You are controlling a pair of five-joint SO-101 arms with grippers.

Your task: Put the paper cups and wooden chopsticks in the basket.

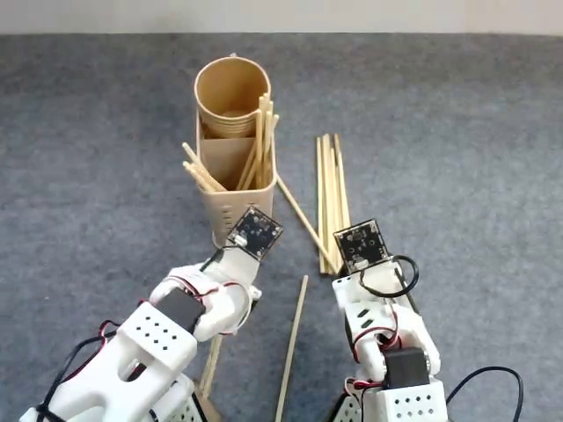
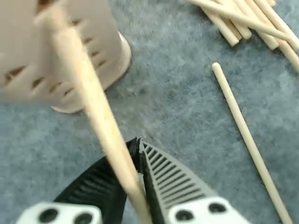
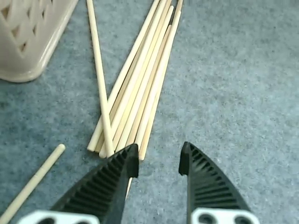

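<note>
Left wrist view: left claw (image 2: 139,142) clenched on one pale wooden chopstick (image 2: 88,93) beside the beige slotted plastic basket (image 2: 100,51); its tip should clear the rim before release. Right claw (image 3: 159,154), released, hovers by the loose chopstick bundle (image 3: 140,88).

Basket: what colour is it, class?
Beige; the basket shows best in the high view.

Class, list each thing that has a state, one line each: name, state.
Basket, upright, partly filled.
Paper cups, nested upright in the basket.
Stowed chopsticks, standing in the basket.
Loose chopsticks, lying bundled on the table.
Single chopstick, lying apart on the table.
Held chopstick, gripped, pointing at the basket.
Left end effector, shut on the held chopstick.
Right end effector, open over the loose chopsticks.
</note>
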